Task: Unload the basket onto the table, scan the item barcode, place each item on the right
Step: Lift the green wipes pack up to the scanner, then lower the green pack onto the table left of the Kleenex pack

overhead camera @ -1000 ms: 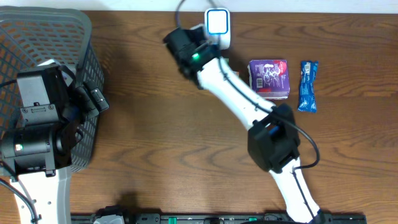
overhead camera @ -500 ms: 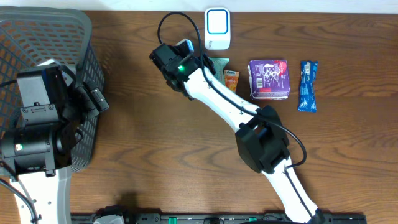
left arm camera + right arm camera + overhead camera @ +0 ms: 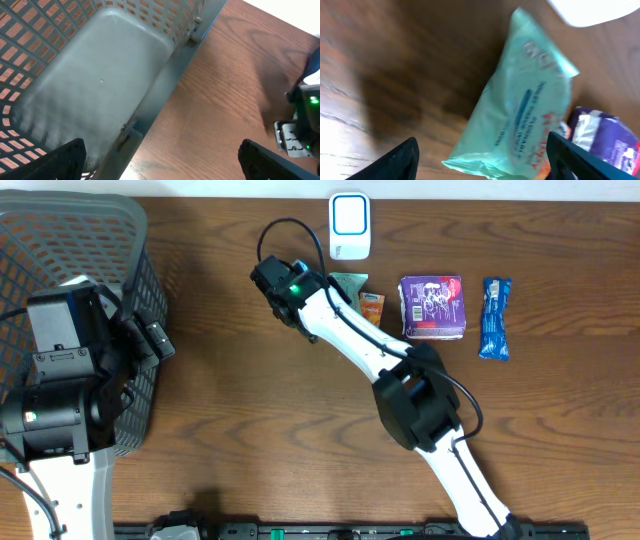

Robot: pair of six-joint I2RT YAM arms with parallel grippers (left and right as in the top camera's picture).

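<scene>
Coming down since a second ago, the right arm [image 3: 350, 340] has left the scanner [image 3: 349, 225], and the green pouch [image 3: 348, 283] it carried there now lies loose on the counter [image 3: 250, 400].

From overhead, the pouch sits just on the near side of the scanner, partly hidden by the right arm, whose wrist lies just left of it. An orange sachet [image 3: 371, 308] lies just right and near of the pouch, then a purple box [image 3: 432, 307] and a blue wrapper [image 3: 495, 318] farther right. The basket [image 3: 70, 240] stands at the far left, well apart, with the left arm [image 3: 60, 370] over it, so the right arm is much the nearer to the pouch.

In the left wrist view, the left fingers [image 3: 65, 162] stand wide with nothing between them, above the basket's bare floor and rim.

In the right wrist view, the right fingers [image 3: 395, 162] are spread wide and hold nothing. The pouch lies flat below and ahead of them, its long axis slanting from upper right to lower left of the picture, roughly crosswise to the gap. The scanner's white corner shows beyond it, and the purple box crowds its right end.

Any re-grip probably has to span the pouch's short side without catching the sachet or box.
</scene>
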